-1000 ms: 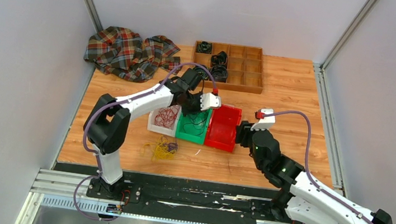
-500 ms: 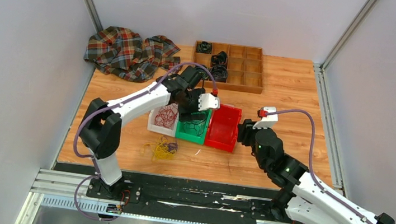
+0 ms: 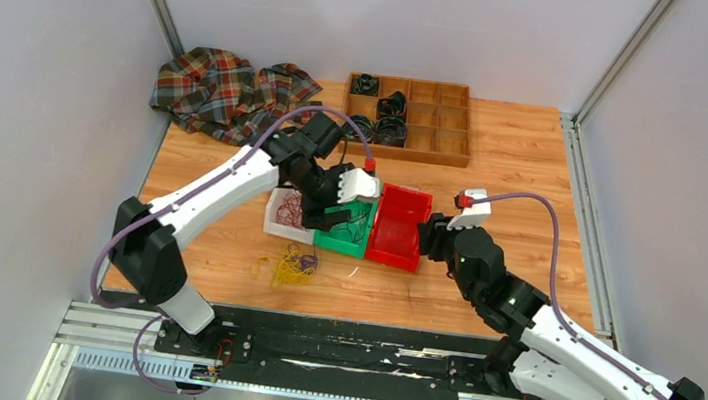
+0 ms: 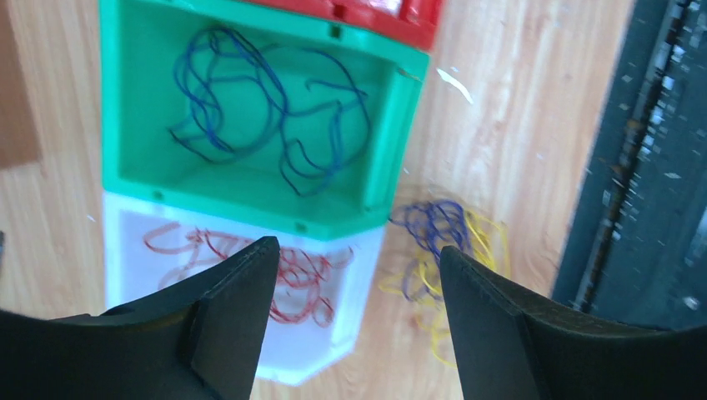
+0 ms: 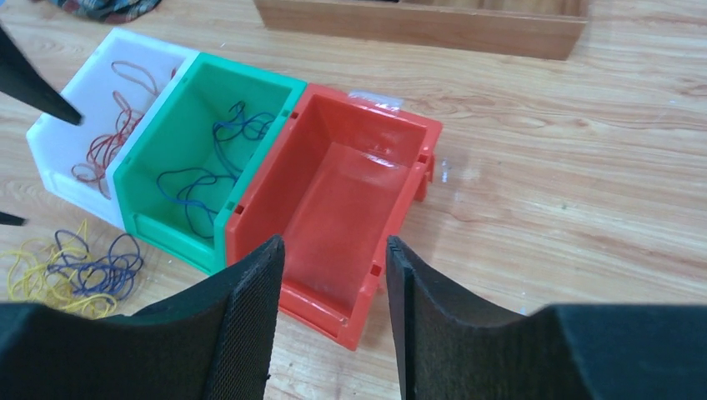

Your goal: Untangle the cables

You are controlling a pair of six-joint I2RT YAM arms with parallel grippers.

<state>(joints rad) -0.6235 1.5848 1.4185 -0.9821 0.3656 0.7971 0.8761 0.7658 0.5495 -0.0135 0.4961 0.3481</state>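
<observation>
The left pincer [image 4: 357,250] is released, its 2 fingers [image 4: 225,317] spread wide with nothing between them. It hangs above the white bin [image 4: 117,250] and the green bin [image 4: 125,100], pointing down at them. Red cables [image 4: 283,279] lie in a loose heap in the white bin. Blue cables [image 4: 250,117] loop across the floor of the green bin. On the worktop [image 3: 526,159], just beside the white bin on the side toward the arm bases, lies a tangle [image 4: 442,250] of yellow and blue cables, touching no bin.

The right pincer [image 5: 332,246] is also released, its jaws parted and grasping nothing. In the top view it sits just right of the red bin [image 5: 350,192], well above the worktop and facing that bin. The 3 bins stand side by side, touching: white on the left, green in the middle, red on the right.

Farther back, well apart from the bins, a wooden tray [image 3: 440,119] holds black coils [image 3: 391,119] in some compartments. A plaid cloth [image 3: 226,95] lies crumpled at the far left corner.
</observation>
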